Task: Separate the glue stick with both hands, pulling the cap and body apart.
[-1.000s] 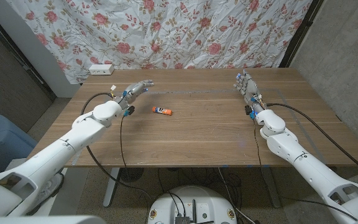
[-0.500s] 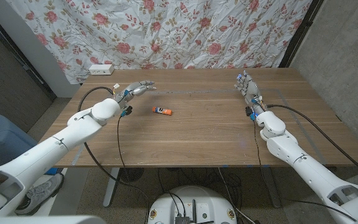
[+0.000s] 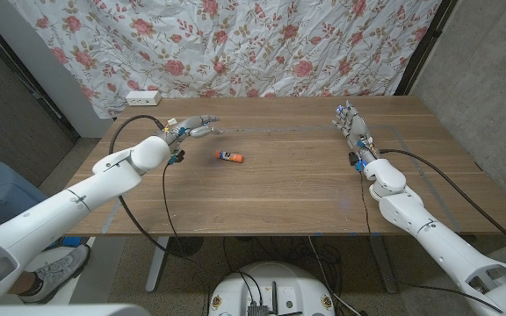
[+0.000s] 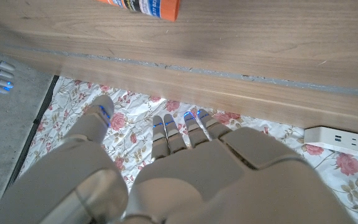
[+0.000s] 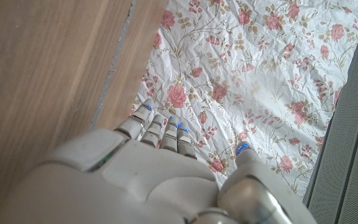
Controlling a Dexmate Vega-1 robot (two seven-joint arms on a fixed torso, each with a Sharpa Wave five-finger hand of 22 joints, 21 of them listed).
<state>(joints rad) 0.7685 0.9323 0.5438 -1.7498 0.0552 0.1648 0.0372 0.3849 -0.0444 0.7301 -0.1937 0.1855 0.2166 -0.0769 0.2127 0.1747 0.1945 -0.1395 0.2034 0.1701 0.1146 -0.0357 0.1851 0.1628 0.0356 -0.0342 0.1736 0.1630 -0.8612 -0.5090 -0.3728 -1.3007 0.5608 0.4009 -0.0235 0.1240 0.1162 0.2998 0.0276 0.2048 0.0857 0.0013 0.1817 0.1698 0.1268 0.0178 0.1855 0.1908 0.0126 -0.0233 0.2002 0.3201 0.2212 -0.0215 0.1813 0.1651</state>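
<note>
The robot's left hand (image 3: 190, 128) hangs over the table (image 3: 262, 189) near its far left corner, fingers spread and holding nothing, after creeping a little toward the near edge over the past second, with the forearm behind it swinging up and across. The glue stick (image 3: 229, 156) has not budged: it lies on its side on the bare wood, left of the table's middle and nearer the far edge, its orange end pointing toward the right edge and its labelled end toward the left hand. Hand and stick are near each other but not touching. The left wrist view shows that hand (image 4: 166, 168) from behind, fingers (image 4: 166, 130) reaching out past the table's far edge toward the flowered cloth (image 4: 135, 137), with the orange stick (image 4: 143, 7) lying apart on the wood.

On the other side, the right hand (image 3: 350, 125) has stayed put by the far right corner, standing upright with its fingers apart, empty, and well away from the stick. Its own wrist view shows the hand (image 5: 160, 168) with fingers (image 5: 160, 130) loosely extended.

My reading: the job has barely started. The cap is on the body, neither hand has a grip, and the left hand seems to be lining up for the first pick-up.
</note>
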